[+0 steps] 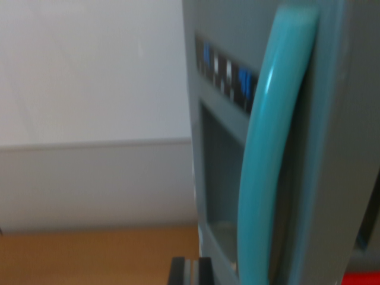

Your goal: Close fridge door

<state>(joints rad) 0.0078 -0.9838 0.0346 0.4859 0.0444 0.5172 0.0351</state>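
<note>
While the teal handle (270, 160) of the grey fridge door (228, 53) stands right of the middle of the view, the claw's opening cannot be told.

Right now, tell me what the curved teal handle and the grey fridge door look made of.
Curved teal handle: probably smooth moulded plastic, glossy, with a bright highlight streak along its edge. Grey fridge door: matte, evenly coloured, likely plastic or painted metal; the blur leaves it open.
</note>
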